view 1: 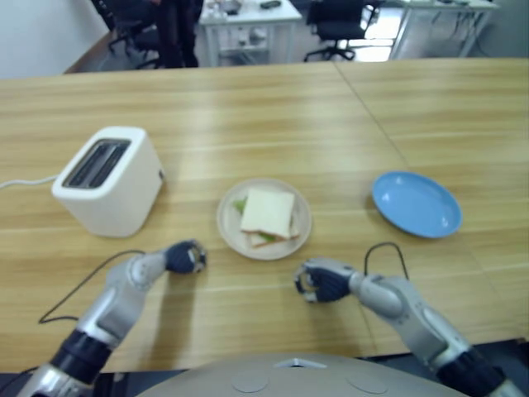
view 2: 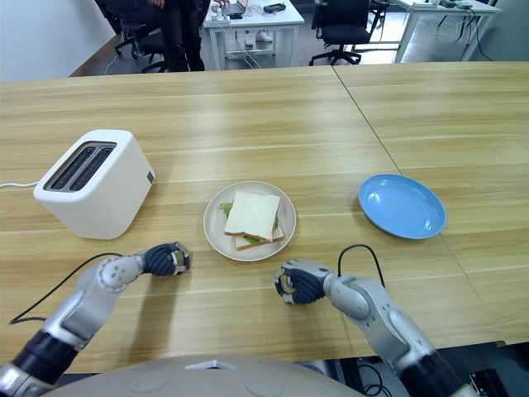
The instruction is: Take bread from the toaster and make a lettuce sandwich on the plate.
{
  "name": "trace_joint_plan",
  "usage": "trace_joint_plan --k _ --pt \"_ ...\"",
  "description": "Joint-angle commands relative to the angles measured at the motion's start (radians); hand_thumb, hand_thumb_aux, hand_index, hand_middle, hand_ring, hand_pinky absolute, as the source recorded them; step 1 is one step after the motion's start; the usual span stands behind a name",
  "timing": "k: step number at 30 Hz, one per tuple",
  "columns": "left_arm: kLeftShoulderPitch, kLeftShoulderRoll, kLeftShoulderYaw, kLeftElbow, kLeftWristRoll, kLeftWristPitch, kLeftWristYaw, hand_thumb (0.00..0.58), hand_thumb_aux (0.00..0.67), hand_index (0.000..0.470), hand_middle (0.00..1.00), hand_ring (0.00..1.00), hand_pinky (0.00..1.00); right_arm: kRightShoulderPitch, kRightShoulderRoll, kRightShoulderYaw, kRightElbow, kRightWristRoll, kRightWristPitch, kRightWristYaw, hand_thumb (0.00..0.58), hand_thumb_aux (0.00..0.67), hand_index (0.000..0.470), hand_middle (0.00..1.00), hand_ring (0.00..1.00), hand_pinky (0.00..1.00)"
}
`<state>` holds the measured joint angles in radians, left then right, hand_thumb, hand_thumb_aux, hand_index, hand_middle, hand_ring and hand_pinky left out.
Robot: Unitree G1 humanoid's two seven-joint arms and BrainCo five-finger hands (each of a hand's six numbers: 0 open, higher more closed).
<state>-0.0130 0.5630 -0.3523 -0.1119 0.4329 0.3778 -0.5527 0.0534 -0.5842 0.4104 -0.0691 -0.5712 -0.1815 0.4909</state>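
1. The sandwich lies on the cream plate, just ahead of both sets of fingers and between them. It is two slices of bread stacked flat, with lettuce peeping out at the left edge and along the near side. Judged from this, the stacking is done.
2. The left hand sits low over the tabletop. Its fingers are curled into a loose fist and hold nothing. The plate's rim is near, to their right and slightly ahead.
3. The right hand is low at the near side, its fingers curled in and likewise empty. The plate is near, ahead and a little to their left.
4. The toaster stands ahead and left of the left fingers, well apart from the plate. Its slots look dark, with no bread rising from them, which fits both slices being on the plate.
5. A blue plate lies bare, ahead and right of the right fingers, apart from the sandwich.
6. With both hands empty and clear of the rim, I judge nothing is left to carry. Keeping them off the plate also avoids nudging the top slice askew.
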Motion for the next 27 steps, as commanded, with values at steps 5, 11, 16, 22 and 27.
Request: trace_joint_plan --k 5,11,16,22,27 --pt "-0.158 -0.139 -0.1 0.297 0.034 -0.062 0.041 0.58 0.67 0.46 1.0 1.0 1.0 -0.197 0.107 0.058 0.366 0.006 -0.09 -0.046 0.58 0.67 0.46 1.0 1.0 1.0" --pt "-0.372 -0.283 -0.019 0.595 -0.009 -0.177 0.217 0.58 0.67 0.46 1.0 1.0 1.0 -0.486 0.229 0.046 0.778 -0.038 -0.22 -0.328 0.505 0.428 0.294 1.0 1.0 1.0" --pt "-0.405 -0.278 0.084 0.639 -0.038 -0.218 0.366 0.0 0.0 0.0 0.0 0.0 0.0 -0.529 0.2 0.045 0.839 -0.091 -0.31 -0.544 0.0 0.0 0.0 0.0 0.0 0.0" --pt "-0.328 -0.226 0.225 0.462 -0.092 -0.237 0.452 0.0 0.0 0.0 0.0 0.0 0.0 -0.391 0.102 -0.068 0.587 0.008 -0.364 -0.573 0.0 0.0 0.0 0.0 0.0 0.0" --pt "-0.315 -0.268 0.38 0.325 -0.204 -0.324 0.553 0.0 0.0 0.0 0.0 0.0 0.0 -0.306 0.111 -0.246 0.382 0.194 -0.336 -0.585 0.0 0.0 0.0 0.0 0.0 0.0"
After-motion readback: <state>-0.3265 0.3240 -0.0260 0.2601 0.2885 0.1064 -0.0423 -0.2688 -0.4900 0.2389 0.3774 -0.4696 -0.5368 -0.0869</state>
